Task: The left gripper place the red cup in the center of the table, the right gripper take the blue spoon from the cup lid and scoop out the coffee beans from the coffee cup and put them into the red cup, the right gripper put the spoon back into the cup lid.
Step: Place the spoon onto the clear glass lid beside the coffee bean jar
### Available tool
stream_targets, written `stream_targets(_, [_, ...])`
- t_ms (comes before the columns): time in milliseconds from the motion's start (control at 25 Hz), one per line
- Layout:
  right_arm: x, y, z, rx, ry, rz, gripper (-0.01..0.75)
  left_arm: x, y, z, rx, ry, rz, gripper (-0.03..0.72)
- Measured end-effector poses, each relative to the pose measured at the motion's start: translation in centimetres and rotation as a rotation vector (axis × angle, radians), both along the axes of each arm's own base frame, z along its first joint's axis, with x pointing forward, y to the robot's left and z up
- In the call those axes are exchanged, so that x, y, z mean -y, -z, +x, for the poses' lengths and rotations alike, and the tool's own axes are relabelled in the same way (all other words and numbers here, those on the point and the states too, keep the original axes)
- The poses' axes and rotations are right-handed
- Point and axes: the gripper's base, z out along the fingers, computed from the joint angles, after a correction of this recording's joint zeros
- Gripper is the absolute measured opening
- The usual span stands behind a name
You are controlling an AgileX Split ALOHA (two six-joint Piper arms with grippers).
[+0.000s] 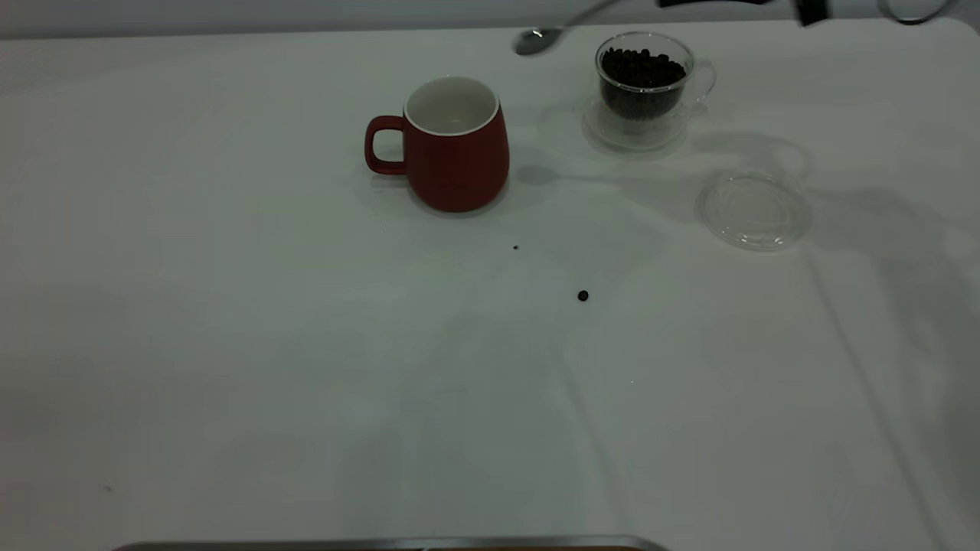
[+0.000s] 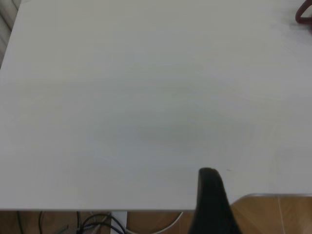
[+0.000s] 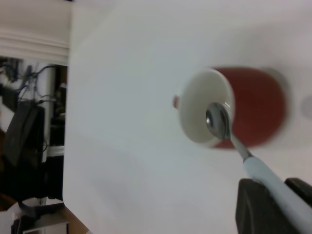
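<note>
While right claw (image 3: pixel 273 204) grips blue spoon (image 3: pixel 243 156) | bowl toward red cup (image 1: pixel 453 145)

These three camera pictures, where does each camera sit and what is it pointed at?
Exterior view: outside the rig, looking down on the table, red cup, coffee cup and cup lid; only scraps of the right arm show at the top edge.
Left wrist view: on the left arm, facing bare table; one dark finger shows.
Right wrist view: on the right arm, whose right gripper holds the blue spoon.
Exterior and right wrist views share cup and spoon.
</note>
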Motion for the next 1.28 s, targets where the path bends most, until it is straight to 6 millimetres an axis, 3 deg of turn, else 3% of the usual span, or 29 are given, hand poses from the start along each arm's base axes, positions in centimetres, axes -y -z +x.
stream_targets(320, [3.6, 1.1, -4.3, -0.087, 0.145, -0.054, 0.109, 0.0, 0.0, 0.0, 0.000, 0.001, 0.001, 0.577])
stream_targets(720, [7.6, 3.4, -7.7, -0.128, 0.329, -0.027, 0.109, 0.0, 0.0, 0.0, 0.000, 0.002, 0.002, 0.577])
stream_targets(1280, [10.0, 5.6, -11.2, -0.142, 0.488, -0.043, 0.109, 0.0, 0.0, 0.0, 0.000, 0.002, 0.002, 0.577])
